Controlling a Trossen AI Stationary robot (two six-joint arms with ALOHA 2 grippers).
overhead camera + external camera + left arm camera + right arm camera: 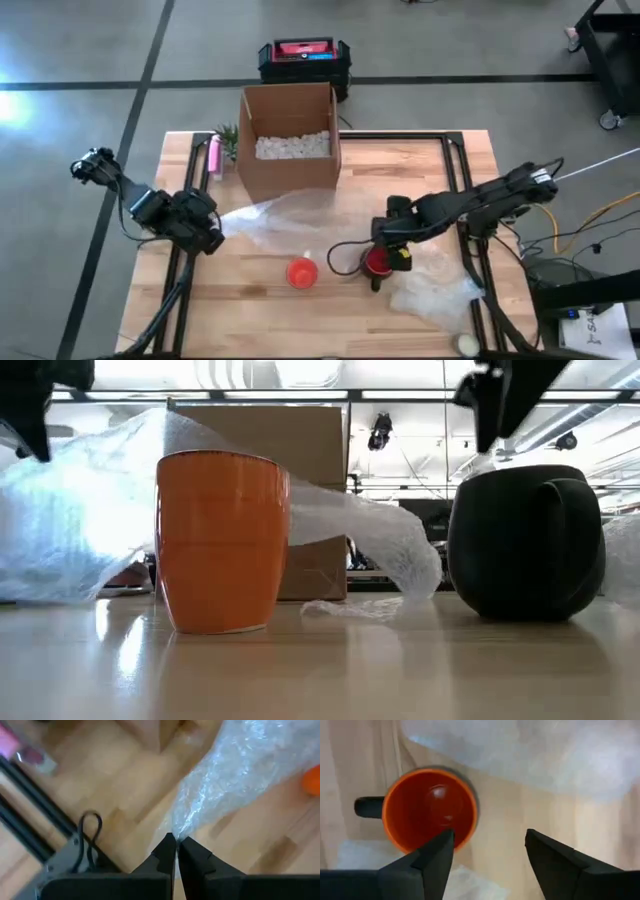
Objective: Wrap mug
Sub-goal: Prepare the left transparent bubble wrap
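An orange mug stands upright near the table's front middle. To its right stands a black mug with an orange inside. My right gripper hovers open just above the black mug, one finger over its rim, touching nothing. A clear bubble-wrap sheet stretches from my left gripper, which is shut on it, past the back of the orange mug. My left gripper pinches the bubble wrap's gathered left end between its two fingertips, coming at it from the table's left side. That end is lifted off the table. The sheet slopes down from it, and its right end lies on the table.
A cardboard box with white packing peanuts stands at the back middle, with a pink object to its left. A second bubble-wrap piece lies at the front right. A red and black case sits on the floor behind.
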